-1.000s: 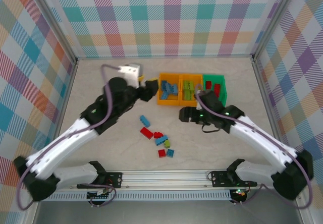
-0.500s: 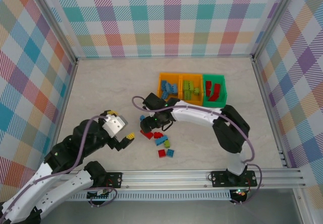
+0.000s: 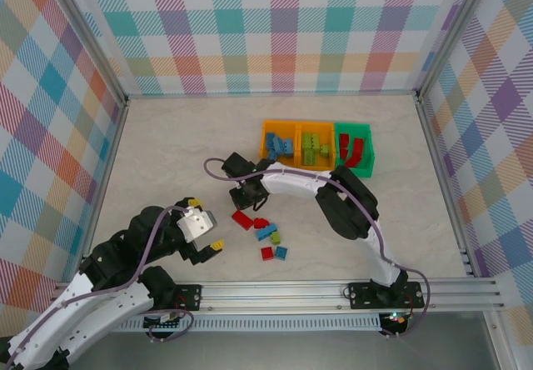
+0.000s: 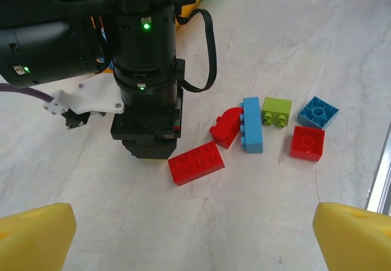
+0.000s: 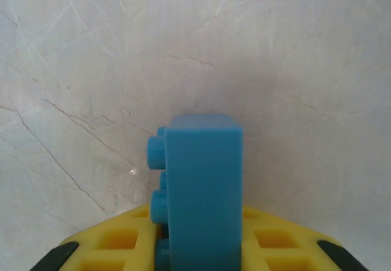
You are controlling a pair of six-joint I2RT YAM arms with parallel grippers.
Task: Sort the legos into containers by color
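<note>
We fold our left arm low near its base, left gripper (image 3: 206,223) spread wide. Our right arm reaches leftward, right gripper (image 3: 247,193) pointing down, clamped on a blue brick (image 5: 198,185) beside loose bricks (image 4: 195,162), near the bins (image 3: 279,169).

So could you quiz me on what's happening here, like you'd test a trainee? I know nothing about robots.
1. What does the right gripper grip? A) a red brick B) a small blue studded plastic brick C) nothing
2. True or false: the green rectangular plastic bin holds blue bricks.
3. How many loose bricks lie on the pale table?
Key: 1 B. 2 False, it holds red bricks. 3 Six.
</note>
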